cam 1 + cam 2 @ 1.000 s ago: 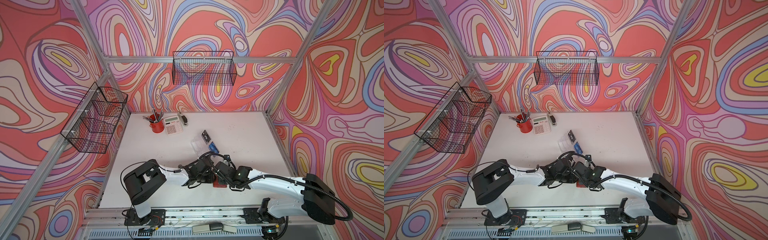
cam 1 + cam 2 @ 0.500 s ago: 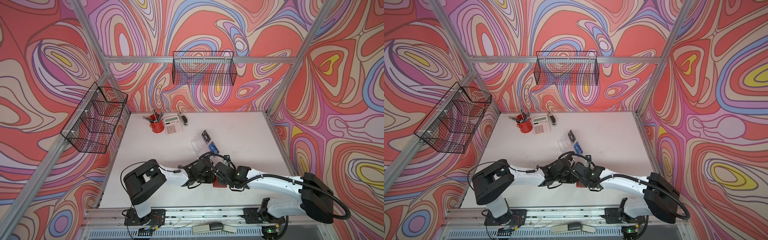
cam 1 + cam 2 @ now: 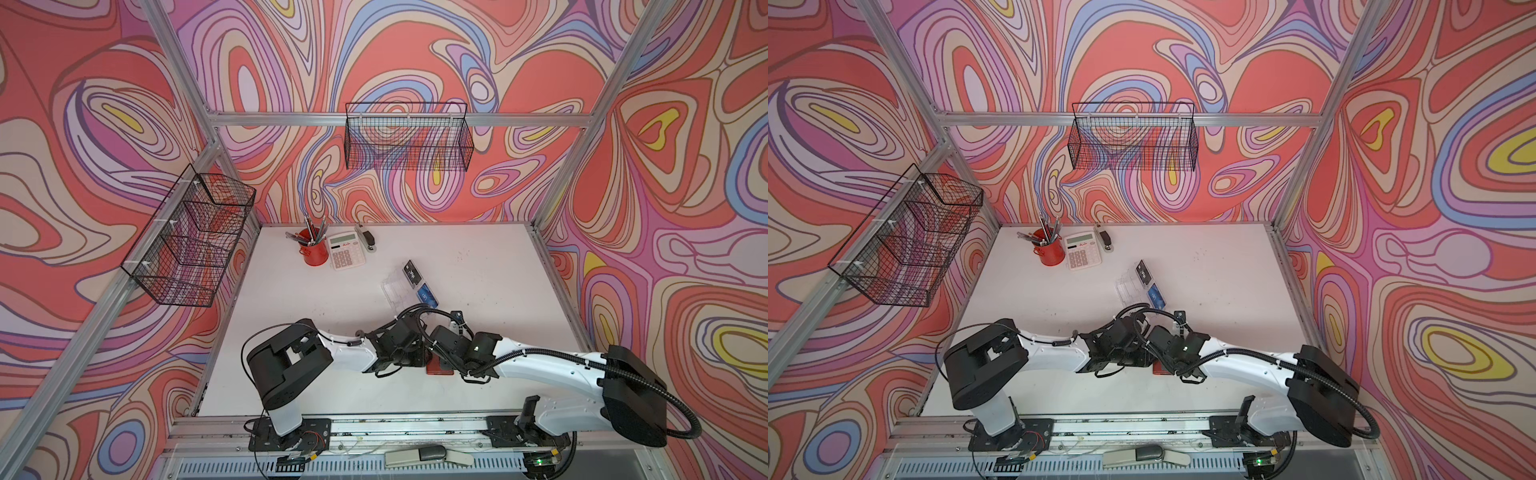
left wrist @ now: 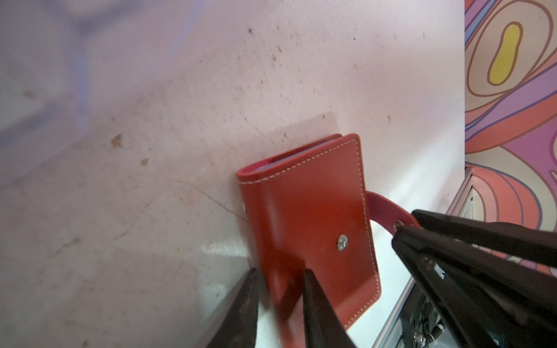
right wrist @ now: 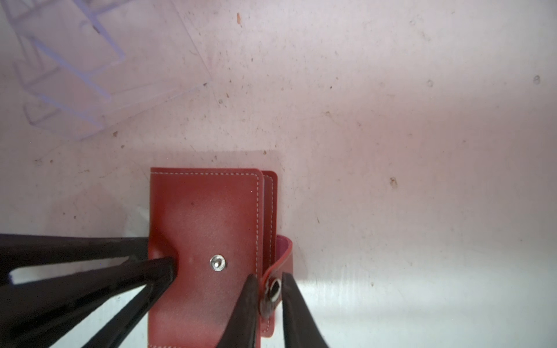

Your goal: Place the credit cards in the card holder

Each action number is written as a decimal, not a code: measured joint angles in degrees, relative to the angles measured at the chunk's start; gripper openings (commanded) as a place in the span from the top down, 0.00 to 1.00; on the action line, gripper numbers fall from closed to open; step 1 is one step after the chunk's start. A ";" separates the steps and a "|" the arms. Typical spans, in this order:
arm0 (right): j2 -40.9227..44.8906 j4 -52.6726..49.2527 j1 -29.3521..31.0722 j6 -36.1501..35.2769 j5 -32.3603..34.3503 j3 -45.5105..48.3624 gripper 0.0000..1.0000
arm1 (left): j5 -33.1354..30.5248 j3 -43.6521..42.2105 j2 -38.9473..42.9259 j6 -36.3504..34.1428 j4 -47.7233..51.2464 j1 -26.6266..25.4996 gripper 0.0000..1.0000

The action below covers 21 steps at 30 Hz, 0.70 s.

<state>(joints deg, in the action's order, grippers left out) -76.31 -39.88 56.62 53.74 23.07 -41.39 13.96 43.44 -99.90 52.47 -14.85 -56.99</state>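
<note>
The red card holder (image 5: 208, 229) lies closed on the white table, near the front edge in both top views (image 3: 438, 368) (image 3: 1160, 369). My left gripper (image 4: 281, 289) is partly open around its spine edge, one finger on the cover and one beneath. My right gripper (image 5: 271, 293) is shut on the snap tab strap (image 5: 281, 259), which curls out from the opposite edge. The credit cards stand further back in a clear acrylic stand (image 3: 397, 291): a black one (image 3: 411, 274) and a blue one (image 3: 427, 296).
A red pen cup (image 3: 313, 251), a beige calculator (image 3: 347, 251) and a stapler (image 3: 366, 240) sit at the back of the table. Wire baskets hang on the back wall (image 3: 409, 141) and the left wall (image 3: 191, 237). The metal front rail (image 4: 401, 313) runs close in front of the card holder.
The right arm has edged slightly toward the card holder. The left arm and the card holder have stayed in place.
</note>
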 measured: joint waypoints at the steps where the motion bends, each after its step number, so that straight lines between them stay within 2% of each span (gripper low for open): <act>1: 0.00 0.02 0.00 -0.02 0.02 0.00 0.90 | 0.00 0.00 0.00 0.00 0.02 0.00 0.72; 5: 0.00 0.26 0.00 -0.09 0.02 0.00 1.00 | 0.00 -0.07 0.00 0.00 0.00 0.00 0.72; 17: 0.11 1.01 0.00 -0.83 -0.46 0.00 1.00 | 0.02 -0.11 0.02 0.00 -0.04 0.00 0.72; 21: 0.44 1.55 0.00 -1.38 -0.55 0.02 0.97 | 0.04 -0.11 0.02 0.00 -0.07 0.00 0.73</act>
<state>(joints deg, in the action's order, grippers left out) -75.88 -38.33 56.62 52.36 22.52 -41.36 14.00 43.33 -99.88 52.47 -14.92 -56.99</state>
